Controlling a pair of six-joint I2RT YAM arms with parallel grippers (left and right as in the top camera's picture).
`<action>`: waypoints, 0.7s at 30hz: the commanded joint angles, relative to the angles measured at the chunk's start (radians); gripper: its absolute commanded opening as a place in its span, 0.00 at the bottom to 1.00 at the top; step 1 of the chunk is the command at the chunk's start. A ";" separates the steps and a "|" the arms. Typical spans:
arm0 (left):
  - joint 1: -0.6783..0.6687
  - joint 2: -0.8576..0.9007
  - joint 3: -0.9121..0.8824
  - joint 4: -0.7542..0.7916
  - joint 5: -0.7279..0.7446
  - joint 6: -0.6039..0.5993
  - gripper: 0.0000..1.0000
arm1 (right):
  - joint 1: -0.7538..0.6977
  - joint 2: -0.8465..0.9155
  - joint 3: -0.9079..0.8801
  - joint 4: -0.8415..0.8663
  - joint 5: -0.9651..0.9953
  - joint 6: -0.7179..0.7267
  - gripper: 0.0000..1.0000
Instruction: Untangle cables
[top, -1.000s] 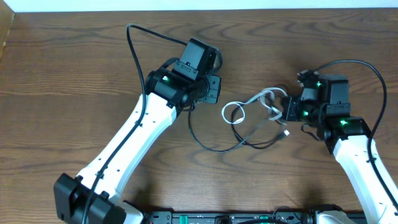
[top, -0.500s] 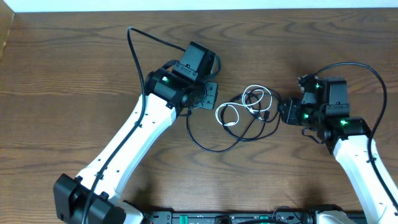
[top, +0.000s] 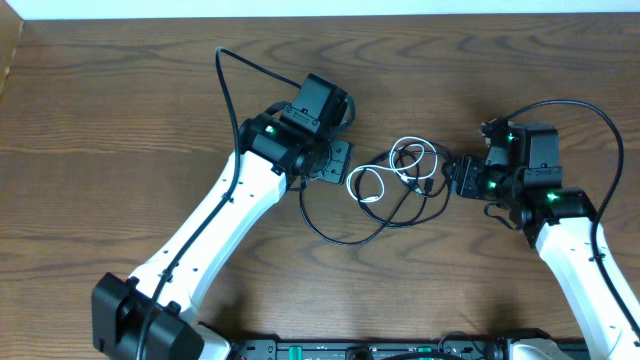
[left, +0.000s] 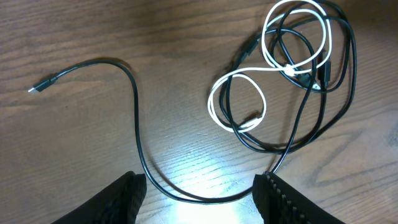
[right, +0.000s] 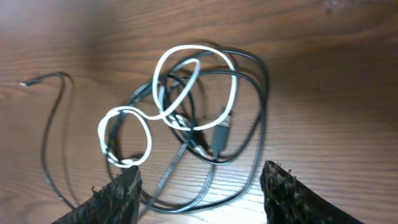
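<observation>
The cables lie in a loose tangle on the wooden table between my two grippers. A white cable makes two loops, and black cables run through them and sweep toward the table's front. My left gripper is open just left of the tangle. In the left wrist view a black cable curves across the gap of the left gripper, untouched, and its plug end lies far left. My right gripper is open just right of the tangle. The white cable and a black cable lie ahead of the right gripper.
Thick black wires arc from both arms, one over the table's back left and one at the right. The table's far edge meets a white wall. Dark equipment lines the front edge.
Both grippers have opened and let go of the cables. The white cable is still in loops between them, and the tangle has settled on the table.
</observation>
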 joint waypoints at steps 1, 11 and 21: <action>0.000 0.008 -0.011 -0.013 -0.010 0.021 0.61 | 0.024 0.004 0.011 0.018 -0.039 0.071 0.57; 0.001 0.009 -0.037 -0.049 -0.126 0.009 0.61 | 0.092 0.153 0.010 0.111 -0.036 0.180 0.53; 0.001 0.009 -0.130 -0.040 -0.125 0.009 0.61 | 0.093 0.332 0.010 0.293 -0.097 0.355 0.44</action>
